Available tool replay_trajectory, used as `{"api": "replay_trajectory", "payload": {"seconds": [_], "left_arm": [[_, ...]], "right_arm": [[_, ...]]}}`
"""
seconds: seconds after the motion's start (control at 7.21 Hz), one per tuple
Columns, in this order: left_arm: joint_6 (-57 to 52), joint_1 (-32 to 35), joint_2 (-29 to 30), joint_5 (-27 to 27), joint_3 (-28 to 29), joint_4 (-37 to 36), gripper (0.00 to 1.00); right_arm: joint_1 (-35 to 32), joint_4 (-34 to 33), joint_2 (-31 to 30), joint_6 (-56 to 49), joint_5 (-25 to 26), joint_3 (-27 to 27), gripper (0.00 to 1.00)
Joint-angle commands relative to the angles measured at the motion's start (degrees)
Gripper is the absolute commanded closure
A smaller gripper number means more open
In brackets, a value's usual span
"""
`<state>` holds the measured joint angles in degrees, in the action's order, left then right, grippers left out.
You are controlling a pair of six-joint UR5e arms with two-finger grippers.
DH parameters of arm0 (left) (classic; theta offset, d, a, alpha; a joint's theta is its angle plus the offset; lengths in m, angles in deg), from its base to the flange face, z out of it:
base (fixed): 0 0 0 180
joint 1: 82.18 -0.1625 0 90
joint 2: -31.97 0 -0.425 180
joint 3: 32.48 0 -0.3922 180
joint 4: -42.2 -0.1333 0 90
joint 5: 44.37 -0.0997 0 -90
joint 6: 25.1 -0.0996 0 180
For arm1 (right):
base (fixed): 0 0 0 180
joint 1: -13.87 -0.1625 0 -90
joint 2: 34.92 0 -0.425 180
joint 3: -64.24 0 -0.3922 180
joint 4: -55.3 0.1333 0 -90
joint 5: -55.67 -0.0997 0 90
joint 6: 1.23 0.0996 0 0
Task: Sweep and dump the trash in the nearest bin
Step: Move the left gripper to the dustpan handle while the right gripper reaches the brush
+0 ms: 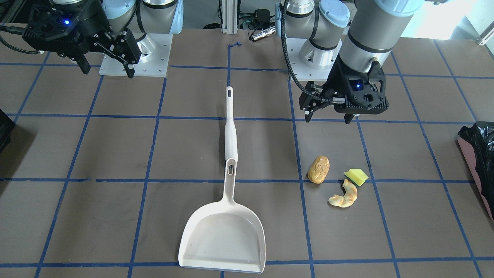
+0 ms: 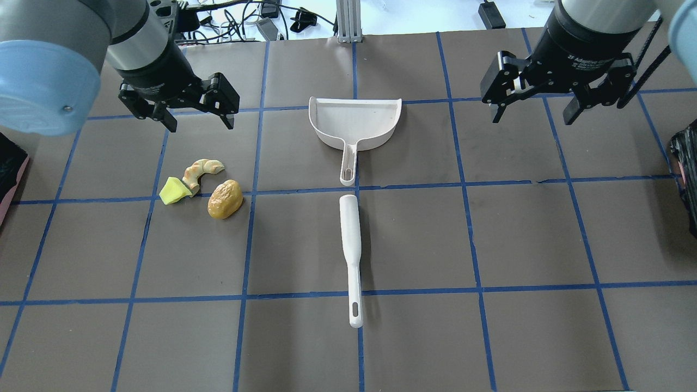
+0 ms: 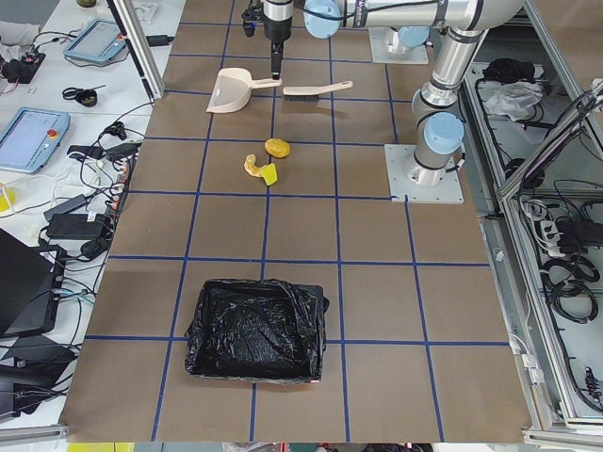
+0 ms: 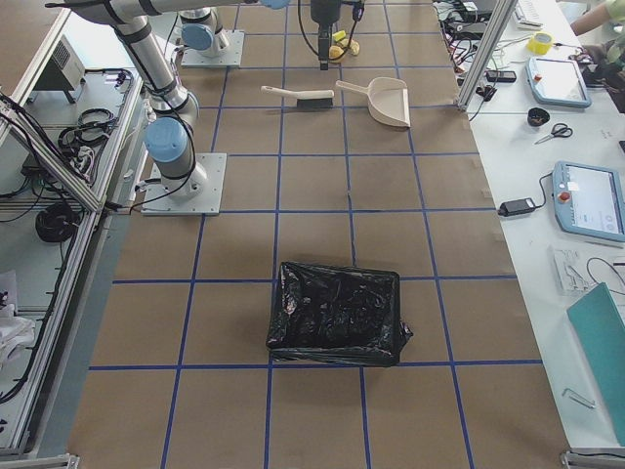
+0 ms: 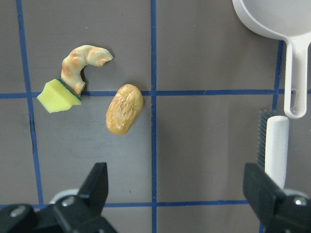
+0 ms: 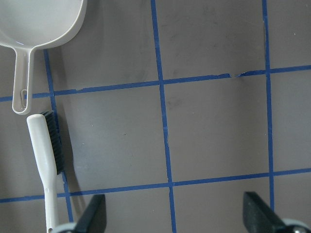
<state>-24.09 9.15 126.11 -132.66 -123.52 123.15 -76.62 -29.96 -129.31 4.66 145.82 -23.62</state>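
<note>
The wrinkled tan-brown potato-like lump (image 2: 225,199), the yellow wedge sponge with green backing (image 2: 173,191) and the curled cream-orange pastry-like piece (image 2: 200,170) are lying clustered at centre left of the overhead view, with the sponge touching the pastry. The left gripper (image 2: 200,126) at upper left and the right gripper (image 2: 532,120) at upper right are both hanging with jaws wide apart, gripping nothing. The salmon-pink bin lined with crinkled glossy black plastic (image 1: 476,172) is being cut off by the front view's right edge.

White dustpan (image 2: 355,122) mid-table, white brush (image 2: 350,228) in line with its handle, brown table (image 2: 517,234) with blue tape grid
</note>
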Motion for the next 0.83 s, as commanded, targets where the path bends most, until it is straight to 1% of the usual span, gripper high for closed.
{"api": "replay_trajectory", "payload": {"seconds": [0.0, 0.28, 0.42, 0.56, 0.69], "left_arm": [[2.6, 3.9, 6.1, 0.3, 3.5, -3.1, 0.00], [4.9, 8.7, 12.9, -0.4, 9.0, -3.1, 0.00], [6.8, 10.1, 15.7, -0.4, 11.0, -3.1, 0.00], [7.0, 10.8, 18.4, 0.2, 13.0, -3.2, 0.00], [7.3, 11.9, 21.4, 0.5, 14.7, -3.6, 0.00]], "right_arm": [[0.0, -0.1, 0.4, 0.3, -0.8, -0.5, 0.00], [-0.7, 0.4, 0.4, 1.1, -1.3, -0.9, 0.00], [-3.1, -0.6, 1.5, 1.1, -2.3, -2.3, 0.00], [-5.0, -1.0, 1.8, 1.2, -1.7, -2.8, 0.00], [-7.3, -0.6, 1.7, 2.4, -1.6, -5.1, 0.01]]}}
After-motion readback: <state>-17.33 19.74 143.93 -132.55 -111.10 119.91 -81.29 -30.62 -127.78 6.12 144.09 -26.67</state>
